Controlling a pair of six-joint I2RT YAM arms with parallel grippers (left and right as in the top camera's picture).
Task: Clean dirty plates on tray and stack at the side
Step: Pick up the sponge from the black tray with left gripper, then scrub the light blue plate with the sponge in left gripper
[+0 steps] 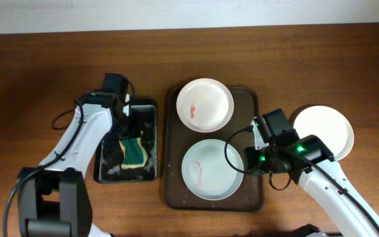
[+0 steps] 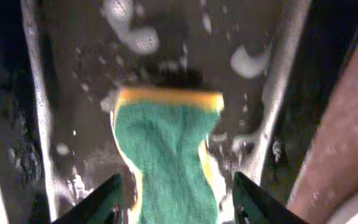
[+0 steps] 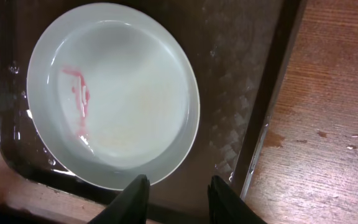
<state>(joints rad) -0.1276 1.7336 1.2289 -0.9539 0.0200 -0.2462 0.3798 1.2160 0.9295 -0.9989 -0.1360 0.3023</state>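
The wooden table (image 1: 31, 66) carries the brown tray (image 1: 176, 141), a black tray (image 1: 147, 115) and one white plate (image 1: 328, 128).

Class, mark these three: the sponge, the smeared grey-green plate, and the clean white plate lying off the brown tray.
sponge (image 2: 166, 149), left wrist view, middle of its green face.
grey-green plate (image 3: 114, 93), right wrist view, centre of its well.
clean white plate (image 1: 326, 128), overhead view, its bare centre.

On the tray (image 1: 174, 141), one plate (image 1: 205, 104) lies at the far end, another plate (image 1: 212, 169) at the near end. A third plate (image 1: 324, 131) lies on the table (image 1: 45, 66) right of the tray. A smaller tray (image 1: 149, 118) holding a sponge (image 1: 133, 150) lies left of it.
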